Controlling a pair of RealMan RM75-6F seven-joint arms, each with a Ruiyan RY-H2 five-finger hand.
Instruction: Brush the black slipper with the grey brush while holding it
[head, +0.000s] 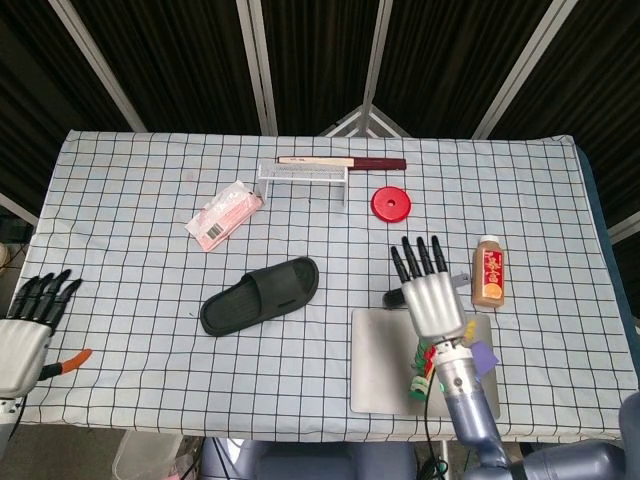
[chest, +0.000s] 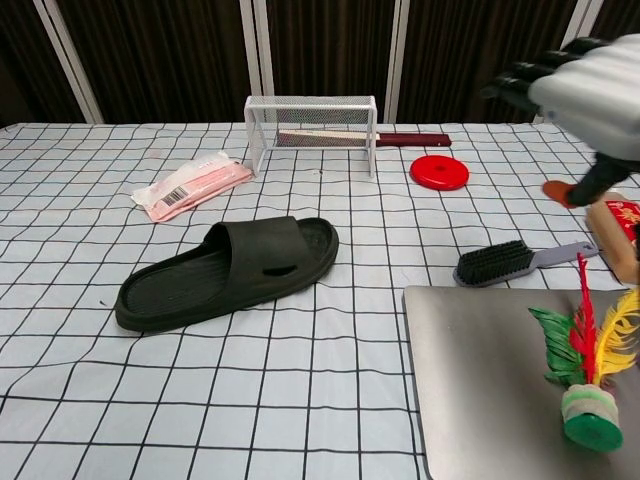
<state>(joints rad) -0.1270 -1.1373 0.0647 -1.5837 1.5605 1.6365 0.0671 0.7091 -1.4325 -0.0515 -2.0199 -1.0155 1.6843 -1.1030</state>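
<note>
The black slipper (head: 261, 295) (chest: 229, 272) lies sole-down in the middle of the checked table. The grey brush (chest: 520, 262) with black bristles rests on the cloth to its right, by the far edge of the metal tray; in the head view only its dark tip (head: 392, 298) and handle end show beside my hand. My right hand (head: 432, 297) (chest: 585, 88) is raised above the brush, fingers spread, holding nothing. My left hand (head: 27, 325) hovers at the table's left front edge, fingers extended, empty.
A grey metal tray (chest: 480, 380) holds a feathered shuttlecock (chest: 585, 375). A brown bottle (head: 488, 272) lies right of the brush. A red disc (head: 392, 203), a wire rack (chest: 312, 128) with a long stick-like item behind it, and a pink packet (head: 224, 214) lie further back.
</note>
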